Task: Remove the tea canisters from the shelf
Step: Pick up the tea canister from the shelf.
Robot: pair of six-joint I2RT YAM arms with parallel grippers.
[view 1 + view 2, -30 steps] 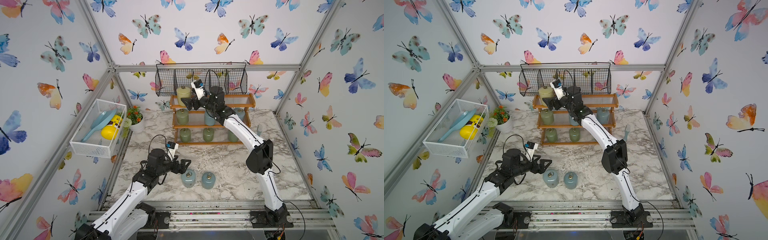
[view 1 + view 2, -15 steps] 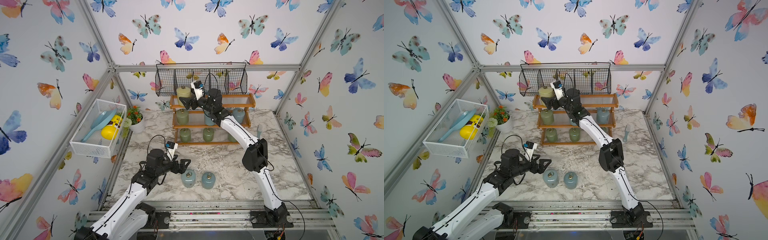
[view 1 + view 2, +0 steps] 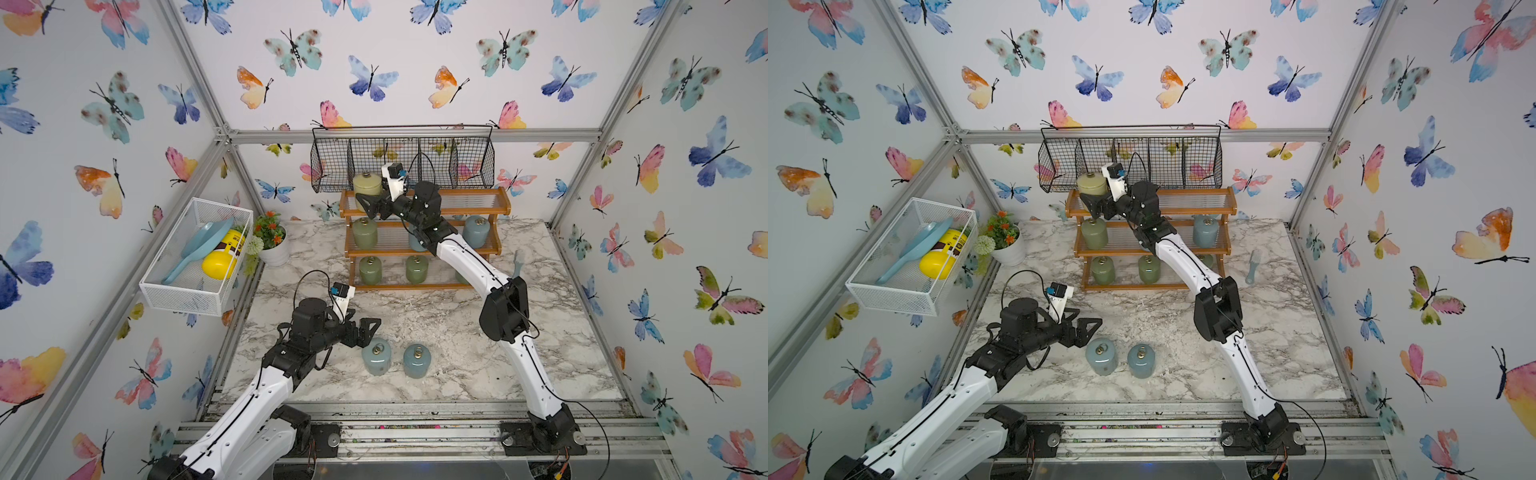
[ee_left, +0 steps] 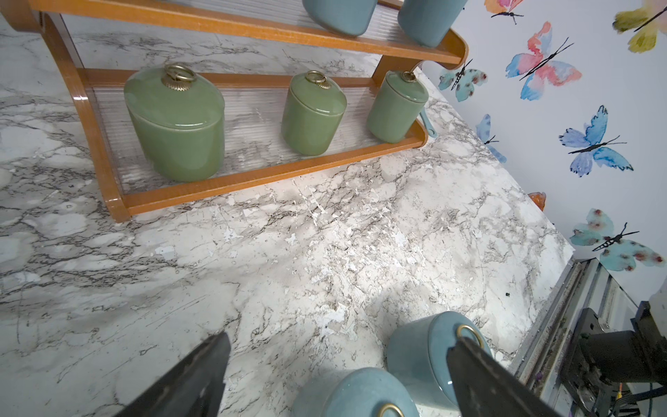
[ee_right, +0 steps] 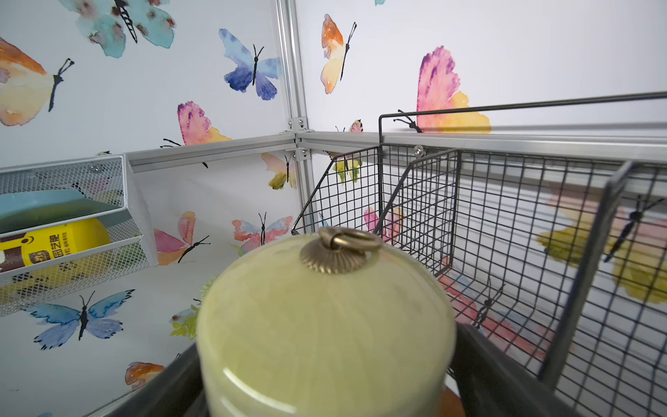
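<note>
Two pale blue ceramic canisters [image 3: 376, 356] stand on the counter [image 3: 457, 332] before the orange-brown wooden shelf [image 3: 478, 212]. On its top tier our right hand [image 3: 368, 204], jaws apart, straddles the pale yellow ceramic canister [image 3: 367, 183], ready to clamp. Our left hand [image 3: 368, 332] is spread, empty.

The yellow bottle [image 5: 83, 234] bears the printed characters 园艺肥.

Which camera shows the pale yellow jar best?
The right wrist view: the pale yellow jar fills it, ring lid sharp. Both top views show it small on the top tier of the shelf. The left wrist view misses it.
</note>
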